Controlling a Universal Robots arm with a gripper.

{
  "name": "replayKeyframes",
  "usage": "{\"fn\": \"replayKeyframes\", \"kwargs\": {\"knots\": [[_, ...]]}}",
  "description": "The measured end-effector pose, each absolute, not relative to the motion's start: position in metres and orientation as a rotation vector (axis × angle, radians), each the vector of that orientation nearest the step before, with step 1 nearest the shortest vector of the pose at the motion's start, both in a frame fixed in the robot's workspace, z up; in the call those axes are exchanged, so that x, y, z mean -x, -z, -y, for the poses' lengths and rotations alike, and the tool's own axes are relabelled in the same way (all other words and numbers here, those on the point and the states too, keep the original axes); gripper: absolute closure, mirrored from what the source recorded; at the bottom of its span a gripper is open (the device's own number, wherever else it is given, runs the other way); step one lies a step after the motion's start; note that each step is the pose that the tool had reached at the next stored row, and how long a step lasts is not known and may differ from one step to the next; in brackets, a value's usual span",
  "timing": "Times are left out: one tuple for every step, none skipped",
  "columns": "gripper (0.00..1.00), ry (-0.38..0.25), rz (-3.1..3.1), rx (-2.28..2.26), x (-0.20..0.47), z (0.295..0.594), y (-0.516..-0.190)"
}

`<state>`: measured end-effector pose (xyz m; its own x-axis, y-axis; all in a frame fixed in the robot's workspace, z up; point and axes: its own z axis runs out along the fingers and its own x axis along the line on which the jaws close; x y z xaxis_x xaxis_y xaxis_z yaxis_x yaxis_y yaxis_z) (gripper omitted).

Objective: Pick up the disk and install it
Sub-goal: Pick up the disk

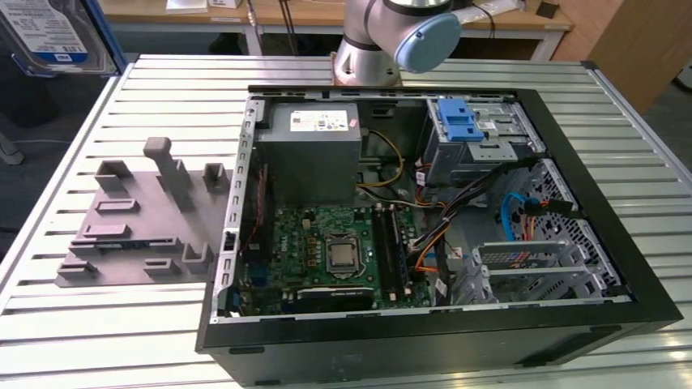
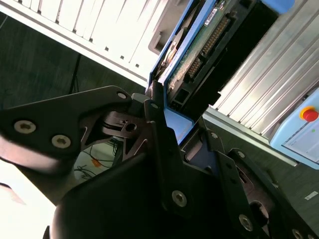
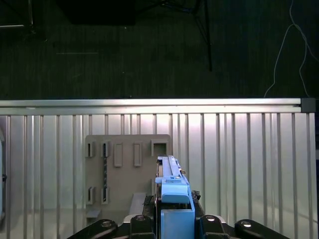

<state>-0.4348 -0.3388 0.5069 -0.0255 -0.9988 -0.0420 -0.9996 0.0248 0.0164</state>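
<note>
Silver rectangular disk in a blue plastic carrier (image 1: 45, 32) is clamped edge-on between the fingers of the black tool (image 3: 173, 214), held up off the ribbed metal desk (image 1: 65, 324). It is at the exterior view's far left, well apart from the open black computer case (image 1: 433, 340). A grey slotted holder plate (image 1: 141, 227) lies on the desk just beside the case, on the exterior view's left.

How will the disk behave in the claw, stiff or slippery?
Probably stiff: the disk looks like a thick slab in a blue frame. Likely heavy for its size. The claw pinches smooth plastic, so it might slip.
</note>
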Motion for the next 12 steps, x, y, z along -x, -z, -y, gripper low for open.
{"fn": "replayKeyframes", "kwargs": {"knots": [[0.64,-0.064,-2.235,2.18,0.435,0.339,-0.508],[0.64,-0.064,-2.235,2.18,0.435,0.339,-0.508],[0.64,-0.064,-2.235,2.18,0.435,0.339,-0.509],[0.64,-0.064,-2.235,2.18,0.435,0.339,-0.51],[0.64,-0.064,-2.235,2.18,0.435,0.339,-0.511],[0.64,-0.064,-2.235,2.18,0.435,0.339,-0.512],[0.64,-0.064,-2.235,2.18,0.435,0.339,-0.514],[0.64,-0.064,-2.235,2.18,0.435,0.339,-0.515],[0.64,-0.064,-2.235,2.18,0.435,0.339,-0.517],[0.64,-0.064,-2.235,2.18,0.435,0.339,-0.519],[0.64,-0.064,-2.235,2.18,0.435,0.339,-0.521],[0.64,-0.064,-2.235,2.18,0.435,0.339,-0.524]]}}
